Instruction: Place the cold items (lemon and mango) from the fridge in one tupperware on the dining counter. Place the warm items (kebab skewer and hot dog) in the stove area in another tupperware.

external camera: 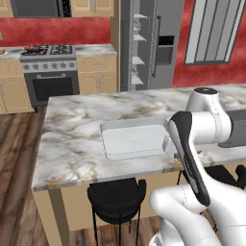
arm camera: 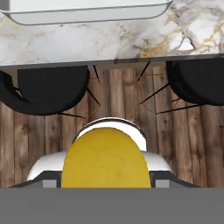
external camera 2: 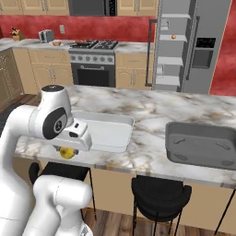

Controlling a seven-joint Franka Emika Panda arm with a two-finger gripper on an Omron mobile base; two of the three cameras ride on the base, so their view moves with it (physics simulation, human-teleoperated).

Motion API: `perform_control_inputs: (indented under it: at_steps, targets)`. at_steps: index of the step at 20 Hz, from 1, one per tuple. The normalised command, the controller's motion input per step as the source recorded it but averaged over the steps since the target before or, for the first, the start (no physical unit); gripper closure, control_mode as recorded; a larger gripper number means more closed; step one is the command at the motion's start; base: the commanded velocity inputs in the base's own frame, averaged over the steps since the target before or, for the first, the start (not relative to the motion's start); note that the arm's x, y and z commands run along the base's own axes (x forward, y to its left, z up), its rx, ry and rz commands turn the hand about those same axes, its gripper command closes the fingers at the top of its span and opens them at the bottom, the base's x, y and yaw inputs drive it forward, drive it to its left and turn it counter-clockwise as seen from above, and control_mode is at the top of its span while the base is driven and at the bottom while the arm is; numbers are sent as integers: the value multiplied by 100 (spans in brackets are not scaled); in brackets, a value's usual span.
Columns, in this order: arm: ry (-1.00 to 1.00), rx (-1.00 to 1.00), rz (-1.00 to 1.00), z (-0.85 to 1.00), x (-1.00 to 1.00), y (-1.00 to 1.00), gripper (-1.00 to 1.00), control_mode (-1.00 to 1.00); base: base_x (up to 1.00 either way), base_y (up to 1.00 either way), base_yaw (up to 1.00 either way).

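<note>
Tool [arm camera: 105,186] is clamped on a yellow fruit [arm camera: 105,159], I read it as the lemon; hand view has it sitting between the finger tips, looking down past the bench [arm camera: 87,41] edge at wood floor and two black stools [arm camera: 48,89]. Right base view shows the fruit under the wrist, at the near bench edge, just short of the white tupperware [external camera 2: 108,133]. Grey tupperware [external camera 2: 200,145] sits well apart to the right on the same bench. Fridge [external camera 2: 184,44] door stands open behind, stove [external camera 2: 94,57] to its left.

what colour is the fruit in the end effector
Yellow; the fruit shows best in the hand view.
</note>
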Motion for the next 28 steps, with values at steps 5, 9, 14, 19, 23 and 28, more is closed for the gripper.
perform_control_inputs:
  at_steps: [5, 9, 14, 19, 23, 28]
  targets:
    - [-9, -4, 1, 49, 81, -6, 100, -100, 0, 0, 0]
    - [-1, 6, 3, 1, 100, -38, 100, -100, 0, 0, 0]
    - [9, -1, 3, -8, 100, -7, 100, -100, 0, 0, 0]
    - [-4, -7, 0, -36, 100, 10, 100, -100, 0, 0, 0]
    - [-29, 0, 7, -64, 100, -11, 100, -100, 0, 0, 0]
    - [-20, 0, 5, -54, 96, -3, 100, -100, 0, 0, 0]
